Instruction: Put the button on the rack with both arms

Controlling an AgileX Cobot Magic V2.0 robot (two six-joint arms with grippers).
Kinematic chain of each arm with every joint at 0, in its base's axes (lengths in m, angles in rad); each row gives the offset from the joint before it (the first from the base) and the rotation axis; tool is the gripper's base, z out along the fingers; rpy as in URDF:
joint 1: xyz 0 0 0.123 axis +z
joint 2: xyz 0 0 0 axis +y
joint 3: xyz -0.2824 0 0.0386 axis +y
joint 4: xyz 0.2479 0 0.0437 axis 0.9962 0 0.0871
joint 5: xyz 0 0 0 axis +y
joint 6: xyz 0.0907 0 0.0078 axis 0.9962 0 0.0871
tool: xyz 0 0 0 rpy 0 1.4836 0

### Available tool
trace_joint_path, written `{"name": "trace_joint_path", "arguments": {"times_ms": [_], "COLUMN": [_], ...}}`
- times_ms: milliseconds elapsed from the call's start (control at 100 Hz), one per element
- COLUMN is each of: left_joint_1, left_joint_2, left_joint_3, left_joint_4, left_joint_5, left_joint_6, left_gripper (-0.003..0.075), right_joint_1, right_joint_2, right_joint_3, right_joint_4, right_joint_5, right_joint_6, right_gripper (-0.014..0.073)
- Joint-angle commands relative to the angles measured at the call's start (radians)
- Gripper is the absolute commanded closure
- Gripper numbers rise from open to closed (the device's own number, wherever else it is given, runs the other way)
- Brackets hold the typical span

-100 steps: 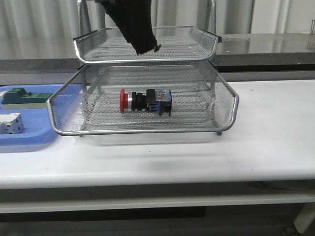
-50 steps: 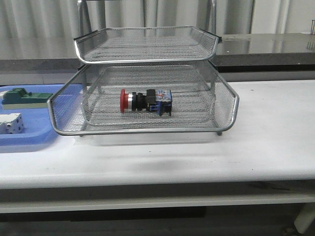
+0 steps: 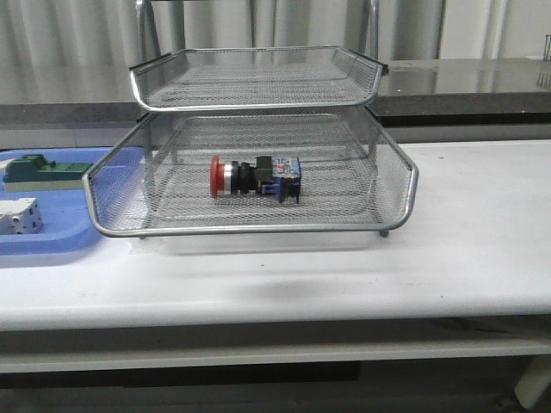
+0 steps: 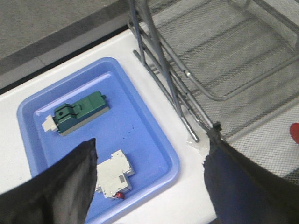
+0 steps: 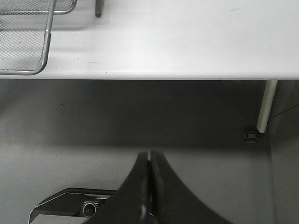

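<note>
Button [image 3: 255, 177] lies on its side in the pulled-out middle tray of the rack [image 3: 258, 228], long axis left-right, red head toward the robot's left, blue block toward its right. No gripper touches it. Left gripper [image 4: 149, 186] is spread wide, empty, above the blue tray [image 4: 154, 154] beside the rack's left edge; red head just shows at frame edge, so left arm is nearer. Right gripper [image 5: 149, 179] is closed, empty, off the table's front edge. Placement looks done.

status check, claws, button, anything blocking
Left claw open, empty, above the blue tray. Right claw shut, empty, off the table edge. Button lying in the rack, lower visible tray. Nothing blocking.
</note>
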Motion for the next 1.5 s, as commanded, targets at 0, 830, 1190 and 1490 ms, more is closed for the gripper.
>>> {"name": "trace_joint_path", "arguments": {"times_ms": [0, 830, 1190, 1490], "left_joint_1": [0.016, 0.016, 0.016, 0.016], "left_joint_2": [-0.098, -0.767, -0.944, -0.946], "left_joint_3": [0.073, 0.835, 0.913, 0.915], "left_joint_4": [-0.044, -0.237, -0.257, -0.257], "left_joint_5": [-0.194, -0.767, -0.751, -0.751], "left_joint_6": [-0.012, -0.01, -0.01, -0.01], "left_gripper": [0.0248, 0.0248, 0.0248, 0.0248], "right_joint_1": [0.001, 0.001, 0.001, 0.001], "right_joint_2": [-0.002, -0.002, -0.002, -0.002], "right_joint_3": [-0.035, -0.035, -0.035, -0.035], "right_joint_4": [-0.008, -0.008, -0.008, -0.008], "right_joint_5": [-0.047, -0.047, -0.047, -0.047], "right_joint_6": [-0.006, -0.006, -0.006, -0.006], "right_gripper": [0.0662, 0.0662, 0.0662, 0.0662]}}
